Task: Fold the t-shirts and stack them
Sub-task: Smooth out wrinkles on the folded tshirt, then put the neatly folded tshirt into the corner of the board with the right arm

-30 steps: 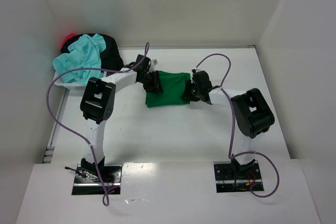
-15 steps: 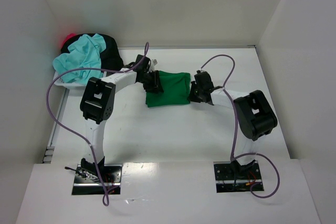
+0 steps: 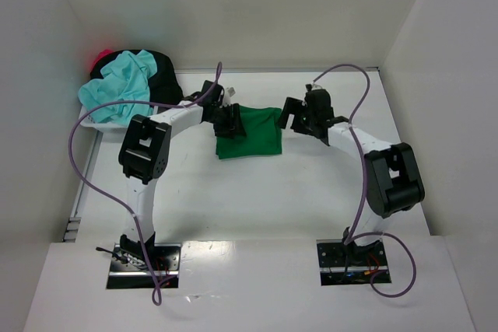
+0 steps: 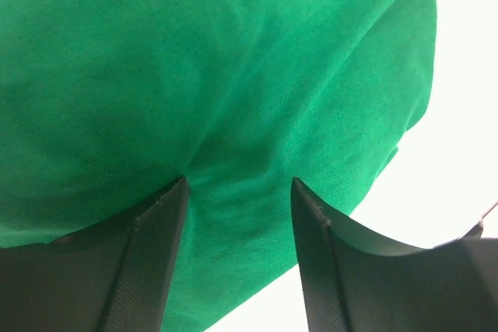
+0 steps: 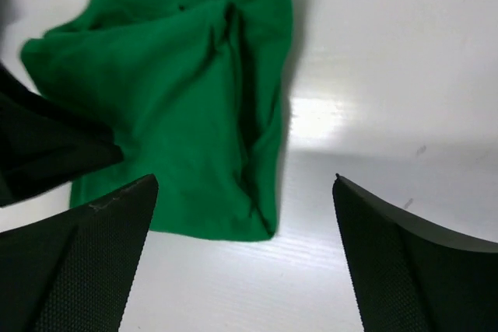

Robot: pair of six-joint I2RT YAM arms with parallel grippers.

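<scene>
A bright green cloth t-shirt (image 3: 250, 134) lies folded into a small, nearly square shape on the white worktop (image 3: 257, 192). It sits in the middle, between the two arms. In the right wrist view the green t-shirt (image 5: 171, 99) looks a bit bumpy, with a long crease down its right side and some loose folds at the far end.

The left end effector (image 3: 231, 122) is at the left edge of the green t-shirt. In the left wrist view, the left end effector (image 4: 240, 184) has its two black fingers (image 4: 156, 254) apart, so it is open. The tips rest on the green cloth, and more green cloth shows in the gap between them. Green fills nearly all of that view, with a bit of white worktop at the right.

The right end effector (image 3: 289, 114) is just beside the right edge of the green t-shirt and does not touch it. Its fingers (image 5: 412, 262) are spread very wide and hold nothing.

Far off at the back left corner there is a heap of other shirts. A light turquoise t-shirt (image 3: 118, 89) lies on top in front. A black t-shirt (image 3: 165, 75) is behind it. A little bit of a red-pink t-shirt (image 3: 99, 58) peeks out at the back. This heap is well apart from the green t-shirt.
</scene>
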